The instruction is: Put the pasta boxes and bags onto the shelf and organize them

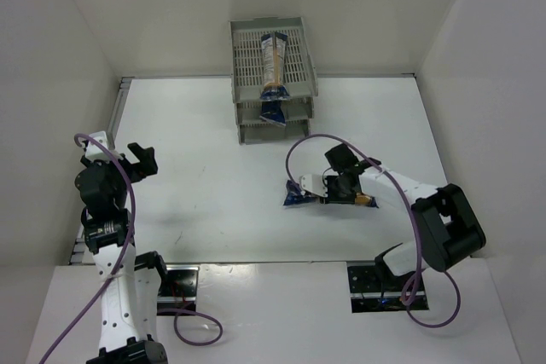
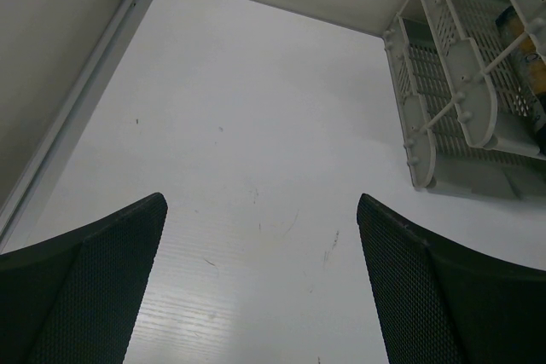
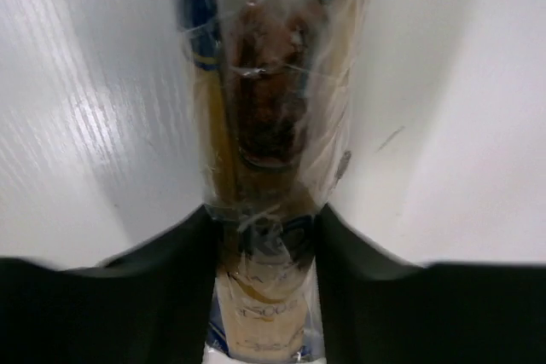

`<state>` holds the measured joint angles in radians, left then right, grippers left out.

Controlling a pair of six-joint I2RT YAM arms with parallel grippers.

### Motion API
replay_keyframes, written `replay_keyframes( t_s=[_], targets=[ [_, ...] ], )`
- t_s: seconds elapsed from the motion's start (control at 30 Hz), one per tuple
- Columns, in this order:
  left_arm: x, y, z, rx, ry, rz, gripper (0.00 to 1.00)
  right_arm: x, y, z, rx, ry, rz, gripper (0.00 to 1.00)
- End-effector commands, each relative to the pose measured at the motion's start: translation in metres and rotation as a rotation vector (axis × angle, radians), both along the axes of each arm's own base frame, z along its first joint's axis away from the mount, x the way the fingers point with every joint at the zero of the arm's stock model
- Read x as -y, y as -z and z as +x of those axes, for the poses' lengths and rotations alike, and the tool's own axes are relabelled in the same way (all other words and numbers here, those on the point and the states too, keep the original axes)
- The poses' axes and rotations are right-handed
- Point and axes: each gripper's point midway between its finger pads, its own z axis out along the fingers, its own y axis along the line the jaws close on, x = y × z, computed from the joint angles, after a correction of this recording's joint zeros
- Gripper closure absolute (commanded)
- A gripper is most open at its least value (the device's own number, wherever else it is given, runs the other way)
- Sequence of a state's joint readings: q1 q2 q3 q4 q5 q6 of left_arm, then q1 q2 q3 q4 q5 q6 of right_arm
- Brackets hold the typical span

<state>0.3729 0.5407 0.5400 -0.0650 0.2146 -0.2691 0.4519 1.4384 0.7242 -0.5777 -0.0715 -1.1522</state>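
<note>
The right pincer [image 1: 341,187] sits low over a pack [image 1: 297,196] that lies flat on the worktop [image 1: 205,202], right of centre and well apart from the shelf [image 1: 237,66]. In the wrist view its fingers [image 3: 153,279] press against both sides of the pack and pinch it narrower there. The pack's blue end pokes out to the left of the pincer. A second pack [image 1: 275,61] lies lengthwise in the top tray, and a third pack [image 1: 273,112] juts from a lower tray. The left pincer [image 1: 141,161] hangs spread wide, holding nothing, above the worktop's left side
</note>
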Motion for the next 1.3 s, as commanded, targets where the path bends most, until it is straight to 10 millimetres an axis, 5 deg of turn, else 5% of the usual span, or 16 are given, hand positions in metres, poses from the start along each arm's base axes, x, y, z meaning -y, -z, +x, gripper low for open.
replay_keyframes(
  t_s=[0.0,0.1,0.3,0.47,0.77,0.83,1.1,1.27],
  targets=[
    [0.001,-0.012,0.003,0.056,0.011,0.0,0.01,-0.021,0.017,-0.016,-0.069,-0.048,0.068,0.75],
    [0.001,-0.012,0.003,0.056,0.011,0.0,0.01,-0.054,0.005,-0.02,-0.08,-0.009,0.155,0.98],
    [0.001,-0.012,0.003,0.056,0.011,0.0,0.01,-0.144,-0.035,-0.02,-0.13,0.179,0.451,1.0],
    [0.0,-0.015,0.002,0.064,0.002,0.004,0.01,-0.178,-0.073,0.026,-0.04,0.477,0.677,1.0],
    [-0.003,-0.019,-0.001,0.081,-0.017,0.012,0.01,-0.171,-0.097,0.068,0.055,0.989,0.82,1.0],
    [-0.003,-0.019,-0.001,0.081,-0.017,0.012,0.01,-0.164,-0.098,0.074,0.097,1.04,0.818,1.0],
    [-0.003,-0.015,-0.001,0.072,-0.017,0.009,0.01,-0.161,-0.159,0.105,0.263,1.08,0.967,1.0],
    [-0.003,-0.015,-0.001,0.072,-0.017,0.009,0.01,-0.155,-0.188,0.107,0.311,1.089,1.046,1.0]
  ],
)
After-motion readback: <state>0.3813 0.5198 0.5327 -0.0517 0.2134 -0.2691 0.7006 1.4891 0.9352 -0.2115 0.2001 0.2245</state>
